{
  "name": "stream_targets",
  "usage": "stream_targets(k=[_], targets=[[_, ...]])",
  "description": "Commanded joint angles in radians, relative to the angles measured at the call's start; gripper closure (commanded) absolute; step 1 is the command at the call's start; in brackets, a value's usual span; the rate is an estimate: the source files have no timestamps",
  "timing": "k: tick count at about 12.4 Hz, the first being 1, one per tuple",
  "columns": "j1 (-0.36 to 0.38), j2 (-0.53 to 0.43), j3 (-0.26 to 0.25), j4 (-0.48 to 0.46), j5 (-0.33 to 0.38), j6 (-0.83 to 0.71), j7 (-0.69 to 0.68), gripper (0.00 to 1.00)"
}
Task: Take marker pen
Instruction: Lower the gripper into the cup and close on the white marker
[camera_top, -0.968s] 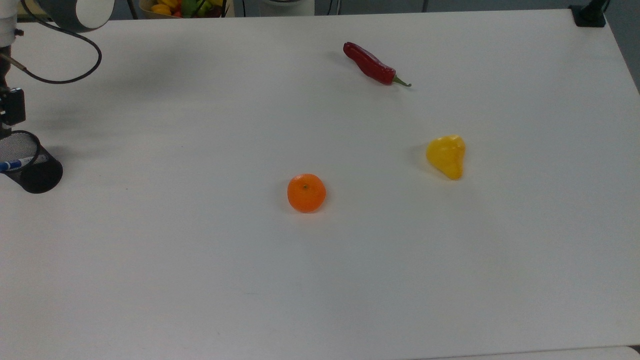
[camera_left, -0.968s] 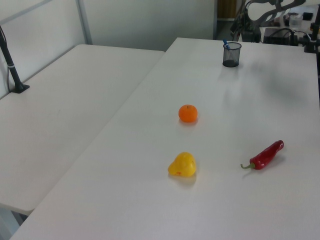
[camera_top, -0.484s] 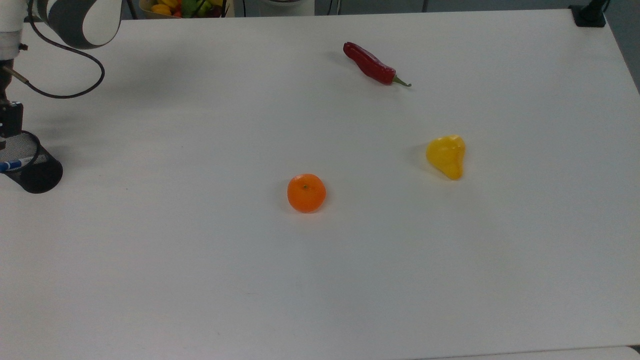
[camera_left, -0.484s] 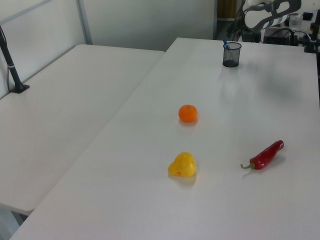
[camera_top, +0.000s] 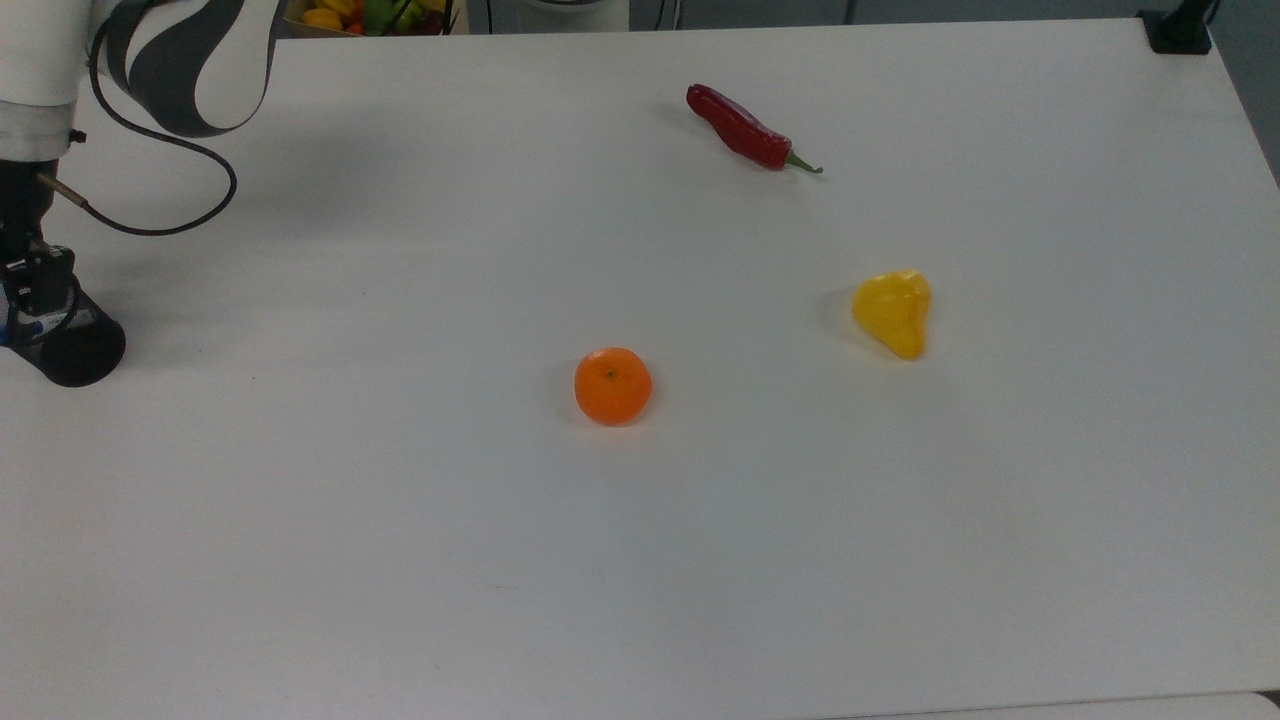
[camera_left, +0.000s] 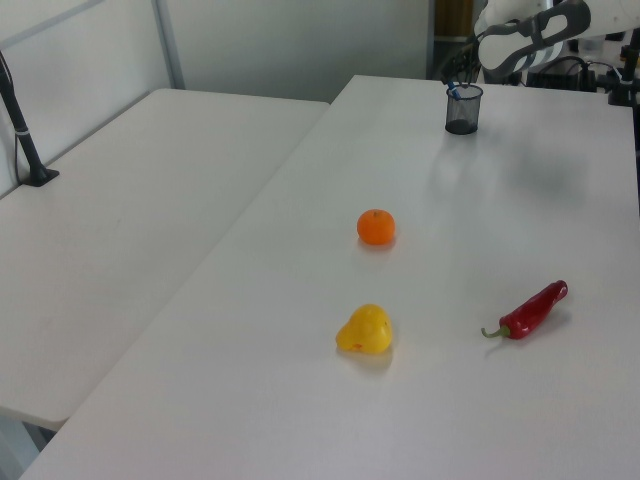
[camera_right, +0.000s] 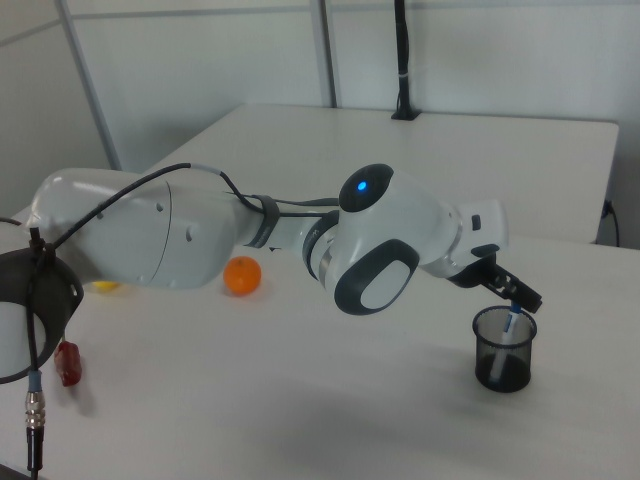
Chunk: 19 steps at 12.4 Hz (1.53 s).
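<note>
a black mesh cup (camera_right: 503, 350) stands upright on the white table (camera_top: 640, 520), at the far left edge in the top view and near the far end in the left view (camera_left: 463, 108). the marker pen (camera_right: 513, 322) stands inside it, leaning against the rim, with its blue end poking above the rim in the left view (camera_left: 453, 90); in the top view a bit of blue and white (camera_top: 12, 330) shows at the cup's mouth. no writing on the pen or the cup can be read.

the claw (camera_right: 512, 292) sits right over the cup's mouth, at the pen's upper end. it is still mostly open and closing, but i cannot tell whether it touches the pen. in the top view the dark claw (camera_top: 35, 285) covers most of the cup's opening.

the orange (camera_top: 613, 386) lies near the middle of the table, the yellow pepper (camera_top: 893, 312) off to the top view's right of it, and the red chili (camera_top: 745, 128) further back. at the top edge of the top view a container of mixed fruit (camera_top: 365, 14) sits beyond the table.

compared with a second ago, the arm (camera_top: 170, 60) has swung further into the top view, and the claw has come down over the cup, hiding much of the pen that lay plainly visible before. the cup, orange, pepper and chili have not moved.
</note>
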Motion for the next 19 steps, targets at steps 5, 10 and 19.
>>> stream_targets(k=[5, 10, 19], targets=[[-0.005, 0.076, 0.014, 0.080, 0.025, 0.049, 0.014, 0.43], [-0.001, 0.075, 0.014, 0.078, 0.025, 0.049, 0.013, 0.78], [-0.008, 0.053, 0.014, 0.078, 0.025, 0.049, 0.010, 1.00]])
